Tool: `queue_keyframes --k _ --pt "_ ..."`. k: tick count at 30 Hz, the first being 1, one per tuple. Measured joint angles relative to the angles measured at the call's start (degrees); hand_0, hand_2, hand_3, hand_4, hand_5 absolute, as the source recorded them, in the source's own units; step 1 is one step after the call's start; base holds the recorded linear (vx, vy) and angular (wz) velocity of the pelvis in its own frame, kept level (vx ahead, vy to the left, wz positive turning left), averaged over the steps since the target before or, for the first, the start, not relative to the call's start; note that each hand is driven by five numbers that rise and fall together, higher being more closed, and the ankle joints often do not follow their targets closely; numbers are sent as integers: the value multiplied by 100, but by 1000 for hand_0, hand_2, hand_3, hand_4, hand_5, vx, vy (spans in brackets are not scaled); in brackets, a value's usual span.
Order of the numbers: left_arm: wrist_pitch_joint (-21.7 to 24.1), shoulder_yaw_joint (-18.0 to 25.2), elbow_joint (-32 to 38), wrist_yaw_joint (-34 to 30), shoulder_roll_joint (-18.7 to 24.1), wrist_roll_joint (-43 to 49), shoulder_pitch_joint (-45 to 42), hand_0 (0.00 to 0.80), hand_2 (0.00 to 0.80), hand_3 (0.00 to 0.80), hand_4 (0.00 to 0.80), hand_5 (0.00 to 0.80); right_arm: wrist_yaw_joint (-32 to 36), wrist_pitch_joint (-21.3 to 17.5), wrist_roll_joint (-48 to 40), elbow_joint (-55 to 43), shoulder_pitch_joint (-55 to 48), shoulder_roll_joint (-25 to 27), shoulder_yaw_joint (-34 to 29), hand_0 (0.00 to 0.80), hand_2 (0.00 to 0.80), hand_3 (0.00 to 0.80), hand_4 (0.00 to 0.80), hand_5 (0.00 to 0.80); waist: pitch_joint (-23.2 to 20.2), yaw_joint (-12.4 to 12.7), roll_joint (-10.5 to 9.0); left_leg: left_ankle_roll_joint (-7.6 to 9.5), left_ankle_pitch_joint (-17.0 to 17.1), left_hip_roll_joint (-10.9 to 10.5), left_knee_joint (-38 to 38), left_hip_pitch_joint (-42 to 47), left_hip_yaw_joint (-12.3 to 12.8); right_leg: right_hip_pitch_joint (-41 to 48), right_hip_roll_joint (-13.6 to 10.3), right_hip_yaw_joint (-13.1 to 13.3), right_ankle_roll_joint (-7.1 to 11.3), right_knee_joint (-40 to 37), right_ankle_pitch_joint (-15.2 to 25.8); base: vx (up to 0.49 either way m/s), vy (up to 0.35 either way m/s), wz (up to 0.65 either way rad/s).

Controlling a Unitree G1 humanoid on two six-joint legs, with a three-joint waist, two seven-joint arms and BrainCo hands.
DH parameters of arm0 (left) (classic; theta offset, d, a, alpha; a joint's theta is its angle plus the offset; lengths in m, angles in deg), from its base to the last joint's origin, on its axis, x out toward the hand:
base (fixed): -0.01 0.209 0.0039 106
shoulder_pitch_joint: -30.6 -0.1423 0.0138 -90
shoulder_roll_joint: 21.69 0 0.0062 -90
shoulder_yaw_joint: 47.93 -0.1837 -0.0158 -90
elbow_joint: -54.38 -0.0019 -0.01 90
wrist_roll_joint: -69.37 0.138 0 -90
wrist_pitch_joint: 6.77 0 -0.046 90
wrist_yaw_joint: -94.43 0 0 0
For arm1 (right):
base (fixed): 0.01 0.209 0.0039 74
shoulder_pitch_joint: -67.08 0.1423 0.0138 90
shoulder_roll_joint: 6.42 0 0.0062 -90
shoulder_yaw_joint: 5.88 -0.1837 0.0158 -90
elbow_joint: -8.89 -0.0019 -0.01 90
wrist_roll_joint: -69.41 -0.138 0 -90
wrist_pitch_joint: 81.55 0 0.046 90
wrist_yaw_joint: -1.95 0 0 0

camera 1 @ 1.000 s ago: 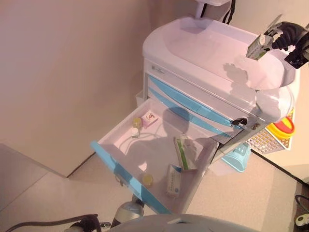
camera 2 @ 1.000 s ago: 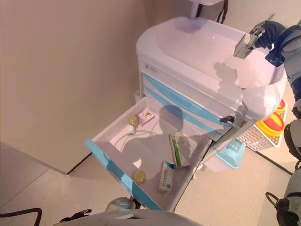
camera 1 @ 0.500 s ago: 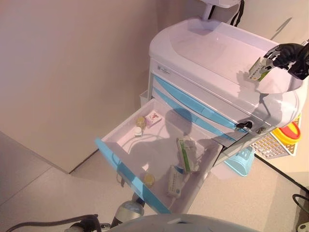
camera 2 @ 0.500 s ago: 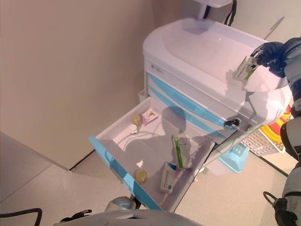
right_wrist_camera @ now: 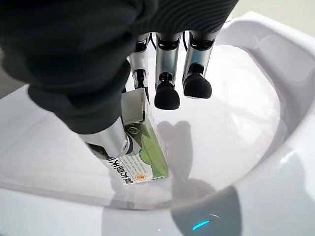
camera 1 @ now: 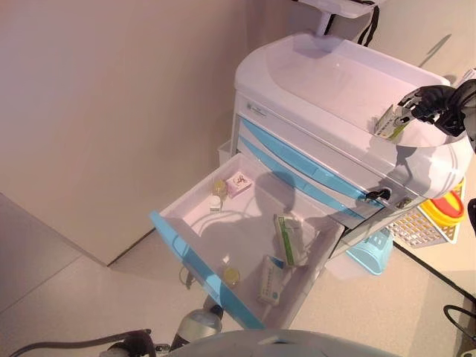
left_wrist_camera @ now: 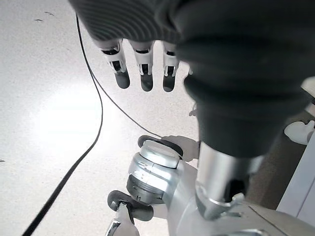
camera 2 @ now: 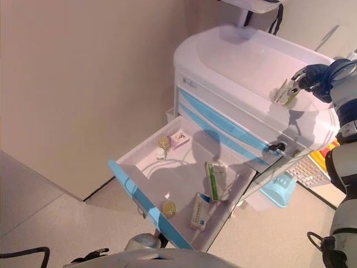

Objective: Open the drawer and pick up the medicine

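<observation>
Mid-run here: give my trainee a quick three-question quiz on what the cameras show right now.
1. True or false: the drawer stands open.
2. What does the right hand pinch? A) a yellow-capped vial B) a green and white medicine box C) the drawer's handle
3. Fill in: the medicine box is held over the cart's ____ top.

Key:
1. True; boxes and small vials lie inside.
2. B.
3. White. The left hand hangs idle over the floor, fingers straight.
</observation>
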Motion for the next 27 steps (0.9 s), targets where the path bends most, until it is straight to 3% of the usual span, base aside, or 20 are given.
queue_keyframes --k 3,4,5,6,12,17,27 --pt "0 0 0 1 57 1 -14 0 0 0 0 0 0 -4 69 2 -9 0 -43 800 800 800 800 800 0 1 0 1 1 0 0 0 0 1 0 0 0 0 0 0 0 0" --pt "-1 0 0 1 65 1 -16 0 0 0 0 0 0 -8 77 2 -13 0 -47 681 681 681 681 681 0 0 0 1 1 -1 0 0 0 1 0 0 0 0 0 0 0 0" --pt "0 0 0 1 72 1 -17 0 0 0 0 0 0 -15 93 2 -26 -2 -87 56 56 56 56 56 0 1 0 1 1 0 0 0 0 1 0 0 0 0 0 0 0 0" --pt "0 0 0 2 76 2 -20 0 0 0 0 0 -10 -30 96 2 -47 -2 -104 0 0 0 0 0 0 2 0 1 2 0 0 1 0 3 0 0 0 0 0 0 0 0" --pt "-1 -1 12 1 88 8 -32 0 0 0 0 0 -114 -39 149 -1 -472 -56 -204 0 0 0 0 0 1 -8 4 0 5 0 0 0 0 -1 0 1 0 6 0 0 0 0" --pt "0 -1 12 0 88 13 -30 0 0 0 0 0 -798 -96 12 -13 -527 -69 -244 0 0 0 0 0 6 -29 20 0 5 0 -2 -1 2 -1 1 5 0 1 0 0 0 0" --pt "0 -5 23 2 88 23 -53 0 0 0 0 0 -2120 -318 -1195 -683 -523 36 -492 0 0 0 0 0 41 -169 88 0 5 6 -8 2 26 -13 -1 28 0 4 0 -7 -6 0"
